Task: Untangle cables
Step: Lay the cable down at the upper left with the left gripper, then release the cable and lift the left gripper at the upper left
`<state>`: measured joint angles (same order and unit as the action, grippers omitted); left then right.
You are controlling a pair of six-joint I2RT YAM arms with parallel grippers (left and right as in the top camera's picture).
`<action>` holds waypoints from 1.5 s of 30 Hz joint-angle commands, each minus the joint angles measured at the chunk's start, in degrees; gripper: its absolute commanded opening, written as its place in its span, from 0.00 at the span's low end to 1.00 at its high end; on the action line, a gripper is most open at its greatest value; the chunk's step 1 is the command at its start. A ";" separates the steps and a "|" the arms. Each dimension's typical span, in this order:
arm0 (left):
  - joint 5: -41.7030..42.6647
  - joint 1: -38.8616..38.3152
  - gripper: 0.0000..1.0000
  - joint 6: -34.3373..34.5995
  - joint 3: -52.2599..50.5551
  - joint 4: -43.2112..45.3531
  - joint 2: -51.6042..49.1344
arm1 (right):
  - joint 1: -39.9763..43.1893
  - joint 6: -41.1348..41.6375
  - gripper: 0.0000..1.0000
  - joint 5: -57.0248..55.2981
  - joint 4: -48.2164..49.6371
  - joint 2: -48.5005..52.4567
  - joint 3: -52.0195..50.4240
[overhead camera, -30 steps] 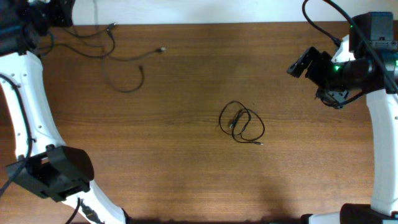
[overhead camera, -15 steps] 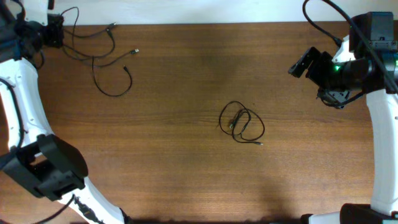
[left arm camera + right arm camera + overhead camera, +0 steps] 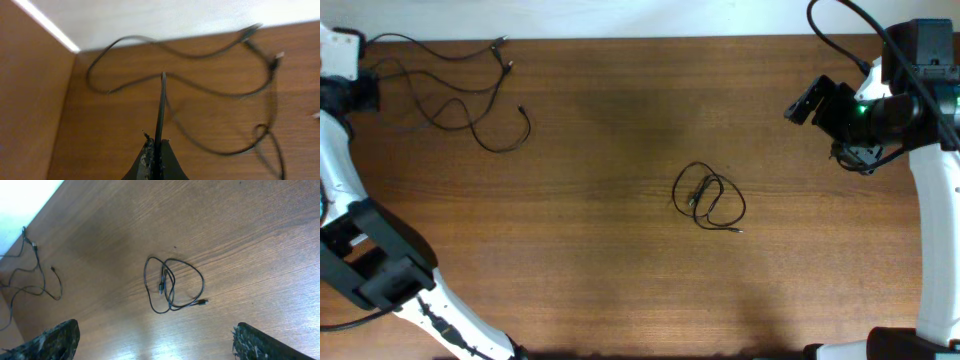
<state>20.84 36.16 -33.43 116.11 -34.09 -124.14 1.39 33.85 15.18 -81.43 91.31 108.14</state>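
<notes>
Gripping a thin black cable (image 3: 161,100), the left gripper (image 3: 156,147) has its fingers pinched tight together on the cord. In the left wrist view the cord runs straight out from the tips toward 12 o'clock. There it meets a wavy strand that lies across the wood. Whether the two are one cord or only cross, I cannot tell. More strands loop off toward 3 o'clock, blurred, with a small pale connector tip near the right edge.

Seen from overhead, this gripper sits at the far 10 o'clock corner of the wooden table (image 3: 620,300). The loose cables (image 3: 503,150) spread out from it along the 10 to 11 o'clock part of the tabletop. They lie in slack curves that cross one another, and one hooks round into an open loop at their lower end. Several small plug ends show among them.

A coiled cable (image 3: 708,200) lies by itself just past the table's centre, toward 3 o'clock, well apart from the loose ones. It is wound in two or three overlapping rings, with connector ends inside the rings and one tip poking out at 5 o'clock.

At the table's 2 o'clock side, the right gripper (image 3: 155,332) hangs above the wood with its fingers spread wide and nothing between them. In the right wrist view the two fingers sit in the lower corners. The coil lies on the table between and beyond them, touching neither.
</notes>
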 commanded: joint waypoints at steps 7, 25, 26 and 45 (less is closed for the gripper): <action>-4.24 6.71 0.02 -1.14 -0.81 2.16 -4.66 | -0.26 -0.59 0.99 -0.90 0.28 0.11 0.72; -10.60 9.92 0.99 -0.90 -0.81 12.02 -9.29 | -0.26 -0.42 0.98 -0.85 1.25 0.13 0.72; -10.58 9.92 0.99 -0.04 -0.81 11.98 -9.29 | -0.26 -0.42 0.98 -0.85 1.27 0.13 0.72; -0.92 -8.31 0.99 33.24 -0.81 -0.11 -9.31 | -0.26 -0.46 0.98 -0.87 0.70 0.15 0.72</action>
<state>27.53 31.11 -10.44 115.79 -33.26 -132.16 1.39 33.85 15.00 -80.66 91.31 108.14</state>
